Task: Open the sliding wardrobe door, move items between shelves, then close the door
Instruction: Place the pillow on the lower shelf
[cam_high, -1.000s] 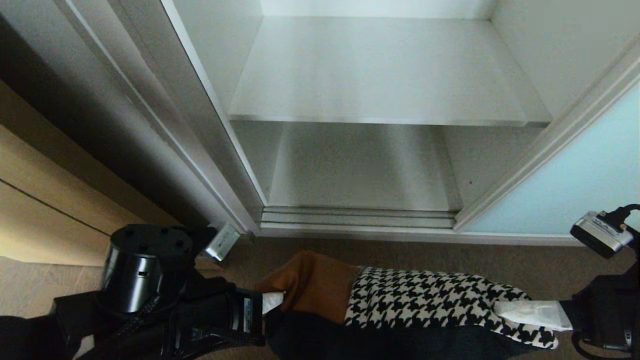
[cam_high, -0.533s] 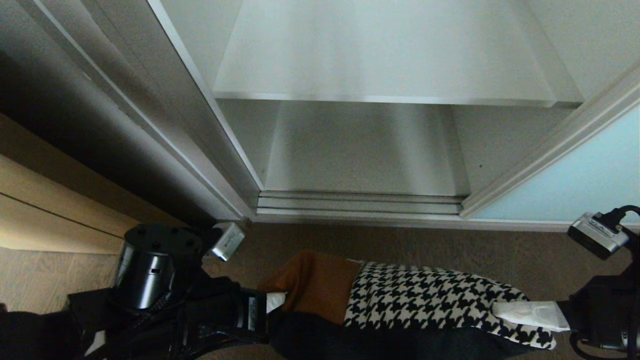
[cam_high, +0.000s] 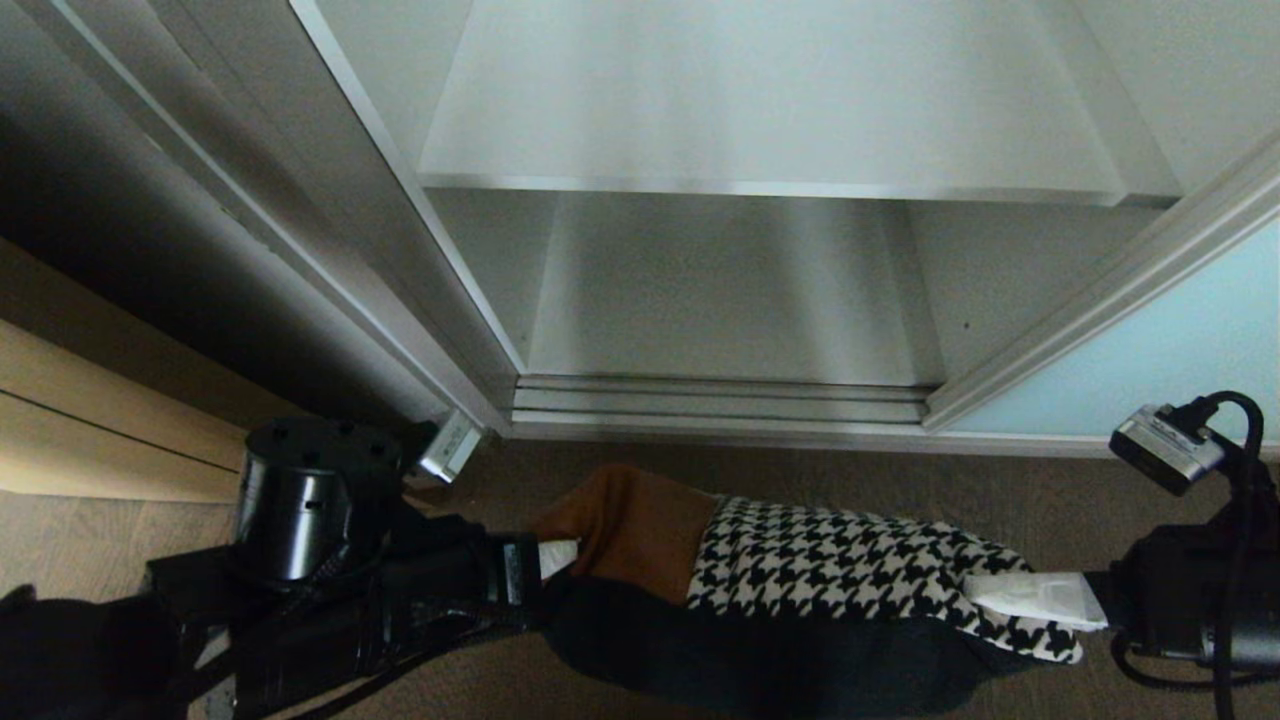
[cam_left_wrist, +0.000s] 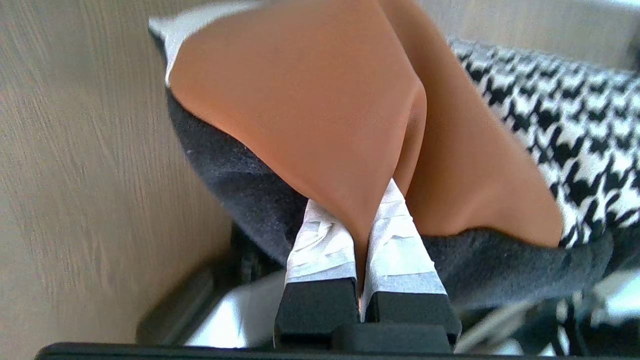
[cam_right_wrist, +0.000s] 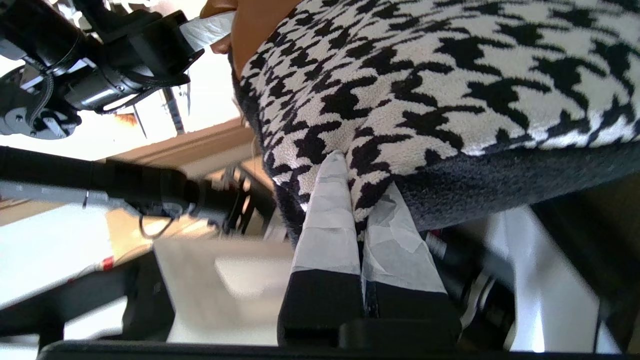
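The left gripper (cam_high: 548, 562) is pinched shut on the tan leather end of the cushion (cam_high: 800, 570), its taped fingers (cam_left_wrist: 320, 240) squeezing a fold of leather between them. The right gripper (cam_high: 1010, 597) is likewise clamped tight on the houndstooth end, its fingers (cam_right_wrist: 327, 220) biting the corner by the black edging. Compared with a second ago, the whole head view has tilted down: the shelf (cam_high: 770, 185) edge sits higher in the picture and more floor (cam_high: 1000, 500) shows, while the cushion hangs between the two grippers as before.

The cushion is tan-brown leather at the robot's left, black-and-white houndstooth to the right, with dark fabric underneath. Its long axis runs left to right, roughly parallel to the wardrobe's bottom track (cam_high: 720, 400), held above the floor just in front of the open bay. The sliding wardrobe door (cam_high: 1150, 370) stands pushed to the right.
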